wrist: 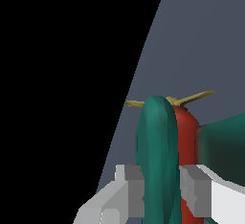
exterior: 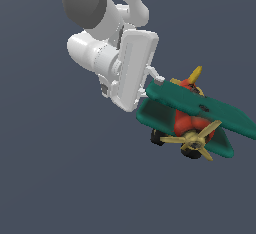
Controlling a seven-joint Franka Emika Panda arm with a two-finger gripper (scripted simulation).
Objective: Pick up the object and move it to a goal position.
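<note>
Arm (exterior: pixel 107 33): white Panda, seen entering from the top of the exterior view, its wrist tilted and the flat hand housing turned toward that view's right. No table or other surface was shown; only a plain grey-blue backdrop was visible behind everything.

Biplane (exterior: pixel 195 118): the object, held off the end of the arm toward the exterior view's right. It was pitched, nose and propeller pointing down and toward the camera, tail fins uppermost. No goal marker was seen in either view, so progress toward the goal could not be read.

Wings (wrist: pixel 157 156): two teal slabs. One wing's edge was seen in the wrist view running between the fingers; the red body lay just beside it.

Gripper (wrist: pixel 162 189): fingers clamped on the wing edge, a grey pad pressed against each face. Contact appeared to be near the wing's end, well off the toy's centre.

Propeller (exterior: pixel 196 139): yellow, free of any contact.

Wheels (exterior: pixel 158 138): black, hanging clear.

Handling note: the step in hand was judged to be carriage to the goal. With so off-centre a grip, swing or twist in the pads was thought likely; slow, smooth travel, a steady wrist and an unrelaxed squeeze were advised until the goal was reached.
</note>
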